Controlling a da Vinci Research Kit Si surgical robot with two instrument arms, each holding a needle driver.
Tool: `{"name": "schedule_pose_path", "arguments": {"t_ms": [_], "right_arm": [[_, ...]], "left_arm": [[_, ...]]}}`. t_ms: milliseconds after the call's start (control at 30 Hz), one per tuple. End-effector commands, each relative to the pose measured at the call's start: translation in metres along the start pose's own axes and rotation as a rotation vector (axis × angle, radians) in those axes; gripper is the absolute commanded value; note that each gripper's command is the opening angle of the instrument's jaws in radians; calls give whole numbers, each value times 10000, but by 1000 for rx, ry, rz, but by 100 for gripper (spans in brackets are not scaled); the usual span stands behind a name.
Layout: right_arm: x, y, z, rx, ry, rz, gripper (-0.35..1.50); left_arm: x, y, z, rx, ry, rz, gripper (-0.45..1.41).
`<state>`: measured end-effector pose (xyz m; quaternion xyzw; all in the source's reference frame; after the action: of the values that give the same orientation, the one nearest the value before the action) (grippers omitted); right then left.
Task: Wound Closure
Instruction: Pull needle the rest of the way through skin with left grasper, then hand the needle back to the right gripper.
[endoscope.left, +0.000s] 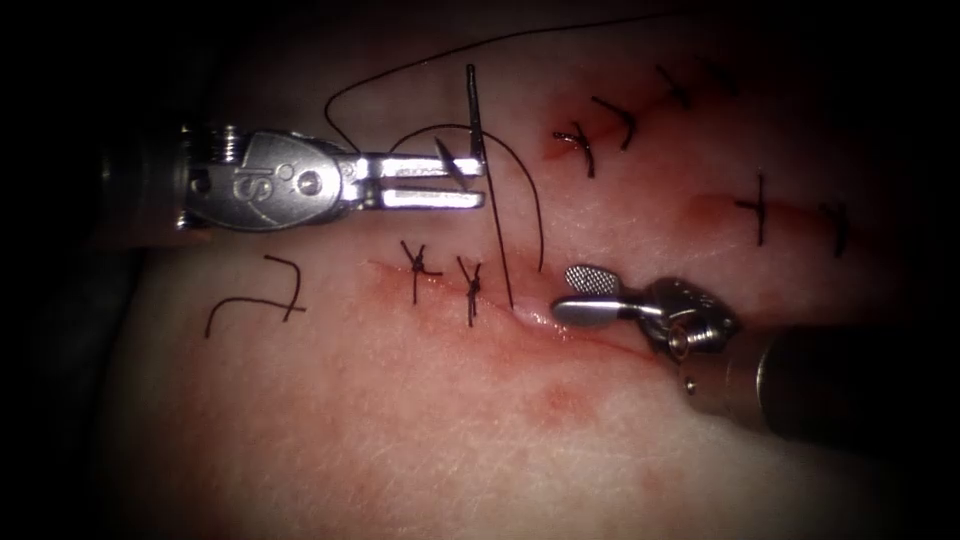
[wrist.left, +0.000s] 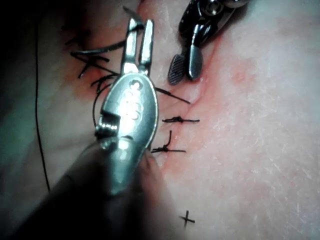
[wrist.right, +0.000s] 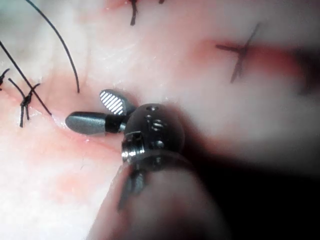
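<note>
The left arm's tool (endoscope.left: 480, 183) reaches in from the left above the cut, its two jaws lying nearly parallel with a narrow gap between them, and at their tips they grip the curved needle (endoscope.left: 474, 112), which stands upright, clear of the tissue (endoscope.left: 400, 430); the hold looks to be near the needle's lower end, though the exact spot along its curve is hard to tell. From the needle the thread (endoscope.left: 527, 190) drops straight to the wound edge, while another strand arcs over the jaws and runs down toward the cut (endoscope.left: 590, 335) and a long loop trails off toward the upper edge of the tissue. The right arm's tool (endoscope.left: 575, 295) sits at the right part of the cut with its jaws spread wide, holding nothing, the lower jaw resting just at the wound edge. Left of it along the cut are two tied stitches (endoscope.left: 445, 280). Other stitches (endoscope.left: 600, 130) and red fluid (endoscope.left: 560, 400) mark the tissue elsewhere.
</note>
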<state>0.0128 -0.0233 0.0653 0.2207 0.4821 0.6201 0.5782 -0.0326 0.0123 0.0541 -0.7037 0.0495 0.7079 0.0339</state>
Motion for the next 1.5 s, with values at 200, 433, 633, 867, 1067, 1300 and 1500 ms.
{"name": "schedule_pose_path", "arguments": {"t_ms": [200,433,633,867,1067,1300,1500], "right_arm": [[-7,-5,1,-5,-1,6,69],[18,-33,-17,0,-20,36,59],[30,-58,-25,63,-28,140,76],[23,-69,-13,116,-52,291,118],[21,-75,1,151,-71,374,133],[16,-92,13,231,-107,408,135],[12,-103,19,295,-110,409,126]], "left_arm": [[-28,29,4,-15,-12,37,-45],[-55,77,5,-105,-72,110,-45],[-77,108,9,-112,-122,178,-45],[-84,129,18,-108,-160,311,-45],[-85,137,17,-113,-157,377,-45],[-87,136,16,-122,-136,401,-45],[-89,136,16,-126,-123,402,-45]]}}
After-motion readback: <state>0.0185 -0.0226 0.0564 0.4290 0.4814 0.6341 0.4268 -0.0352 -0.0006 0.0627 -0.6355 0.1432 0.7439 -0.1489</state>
